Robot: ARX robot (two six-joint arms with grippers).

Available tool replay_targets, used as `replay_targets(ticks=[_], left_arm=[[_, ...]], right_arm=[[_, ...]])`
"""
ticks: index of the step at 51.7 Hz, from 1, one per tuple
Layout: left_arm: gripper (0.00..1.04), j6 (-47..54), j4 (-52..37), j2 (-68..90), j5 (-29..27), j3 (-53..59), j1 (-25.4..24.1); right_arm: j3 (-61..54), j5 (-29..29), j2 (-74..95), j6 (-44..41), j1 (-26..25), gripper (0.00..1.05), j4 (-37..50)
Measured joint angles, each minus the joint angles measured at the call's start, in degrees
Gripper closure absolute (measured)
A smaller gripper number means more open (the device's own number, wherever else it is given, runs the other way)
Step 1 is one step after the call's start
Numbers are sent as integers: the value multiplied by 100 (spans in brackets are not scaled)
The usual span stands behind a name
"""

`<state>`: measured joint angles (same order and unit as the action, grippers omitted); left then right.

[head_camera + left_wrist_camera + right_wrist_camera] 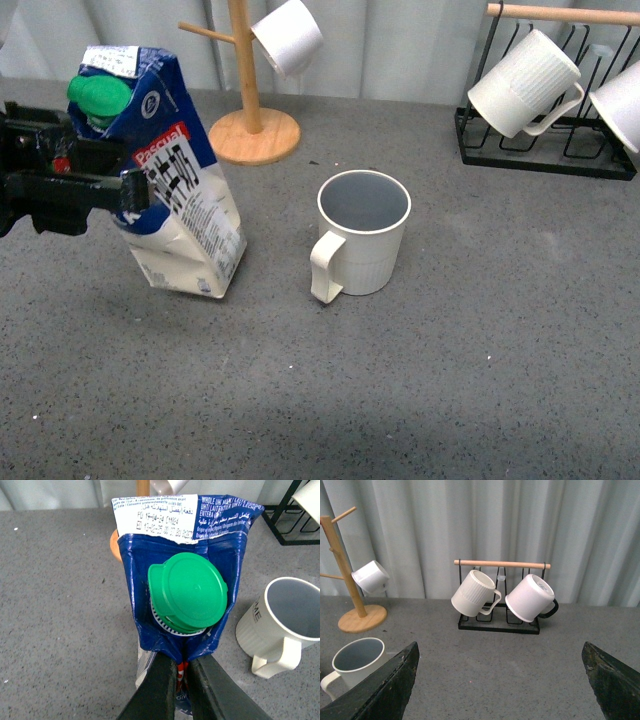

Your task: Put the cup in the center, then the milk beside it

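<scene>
The tilted milk (185,200) is clamped by the left end effector (128,192); the cup (362,232) is stood upright on the surface (470,390) to that end effector's right. The right end effector (500,675) is spread wide.

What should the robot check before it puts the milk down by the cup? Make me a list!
1. Cup upright in the middle of the table: ok.
2. Left gripper holding the milk: ok, it is shut on the carton just below the green cap.
3. Milk standing straight: not ok, it tilts, with its top leaning away from the cup.
4. Milk base resting on the table: cannot tell.
5. Space between milk and cup: ok, they are apart, with bare table between.
6. Right gripper out of the way: ok, it is open and holds nothing.
</scene>
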<state>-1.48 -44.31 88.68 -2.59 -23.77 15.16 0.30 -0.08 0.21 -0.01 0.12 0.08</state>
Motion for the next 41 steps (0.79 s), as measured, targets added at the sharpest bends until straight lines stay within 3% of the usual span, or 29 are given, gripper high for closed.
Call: replay_targets(ticks=[23,41], left_arm=[[100,-15,-111,625,-319,-584,767],[100,-24,-155,925,-387,-752,931]], right_arm=[[0,0,0,0,0,9,0],[0,0,0,0,0,9,0]])
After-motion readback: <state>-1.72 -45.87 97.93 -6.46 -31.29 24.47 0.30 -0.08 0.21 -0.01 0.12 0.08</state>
